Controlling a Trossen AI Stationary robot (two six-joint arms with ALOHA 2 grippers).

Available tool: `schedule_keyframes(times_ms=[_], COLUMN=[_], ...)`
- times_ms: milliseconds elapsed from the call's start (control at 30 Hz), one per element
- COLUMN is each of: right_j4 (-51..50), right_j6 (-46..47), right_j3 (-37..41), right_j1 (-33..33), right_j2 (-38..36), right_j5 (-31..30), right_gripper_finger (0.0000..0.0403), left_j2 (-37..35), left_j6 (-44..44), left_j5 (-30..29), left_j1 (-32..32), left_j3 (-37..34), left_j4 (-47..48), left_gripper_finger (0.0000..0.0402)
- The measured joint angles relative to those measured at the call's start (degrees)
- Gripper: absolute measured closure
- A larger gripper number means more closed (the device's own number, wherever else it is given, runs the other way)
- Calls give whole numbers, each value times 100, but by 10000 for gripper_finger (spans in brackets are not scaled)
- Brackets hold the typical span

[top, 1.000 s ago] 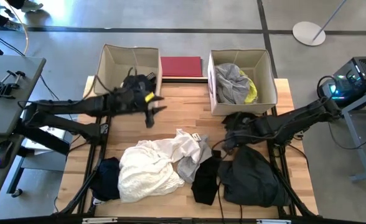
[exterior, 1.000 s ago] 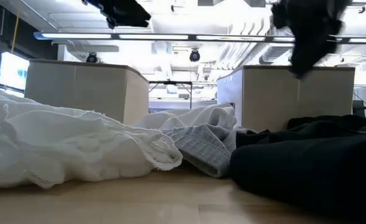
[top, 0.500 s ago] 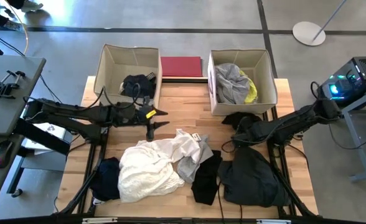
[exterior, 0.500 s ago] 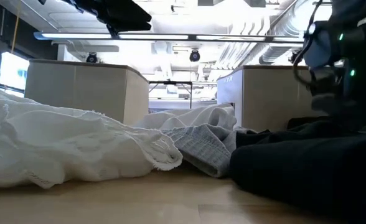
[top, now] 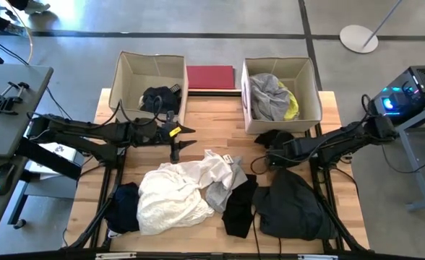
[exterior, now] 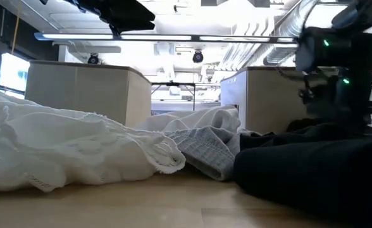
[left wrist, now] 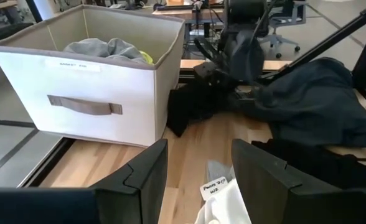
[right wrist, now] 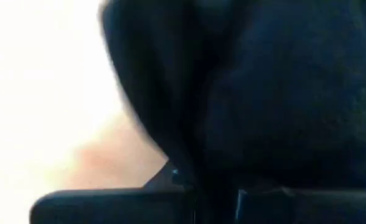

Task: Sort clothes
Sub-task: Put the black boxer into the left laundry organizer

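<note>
The black garment (top: pixel 274 137) lies crumpled on the table (top: pixel 212 130) right at the tip of the right gripper (top: pixel 270 152), against the front wall of the right box (top: pixel 281 119); the gripper's own camera is filled with dark cloth pressed between its fingers, so it looks clenched on this piece, low over the wood. Just in front of the gripper, toward the table's front edge, spreads the large dark garment (top: pixel 292 206), and off to its side lie a narrow black piece (top: pixel 238 209), a grey one (top: pixel 220 195), the white pile (top: pixel 176 195) and a navy heap (top: pixel 124 206). The right box beyond the gripper already holds grey and yellow clothes (top: pixel 274 97). The left gripper (top: pixel 176 137) hangs with its fingers apart and nothing between them, just in front of the left box (top: pixel 151 68), where a black garment (top: pixel 157 97) sits. The step in hand seems to be picking up a dark piece; the next move probably calls for lifting it clear of the box wall and the big garment, then carrying it over to the box with the dark clothes, well away across the table
</note>
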State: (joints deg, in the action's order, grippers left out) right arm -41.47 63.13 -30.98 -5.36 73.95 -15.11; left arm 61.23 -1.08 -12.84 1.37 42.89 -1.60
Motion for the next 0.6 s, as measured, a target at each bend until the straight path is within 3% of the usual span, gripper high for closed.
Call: schedule_keyframes(times_ms=[167,600], right_j4=[-63,-67], right_j6=[-392,-3361], right_j3=[-770,-3732], right_j1=[-280,-801], right_j2=[-11,-26], right_j5=[-90,-2405], right_gripper_finger=[394,397], left_j2=[22,300], left_j6=[2,-66], left_j5=[1,2], left_j1=[18,57], left_j3=[0,0], left_j4=[41,39], left_gripper_finger=[234,234])
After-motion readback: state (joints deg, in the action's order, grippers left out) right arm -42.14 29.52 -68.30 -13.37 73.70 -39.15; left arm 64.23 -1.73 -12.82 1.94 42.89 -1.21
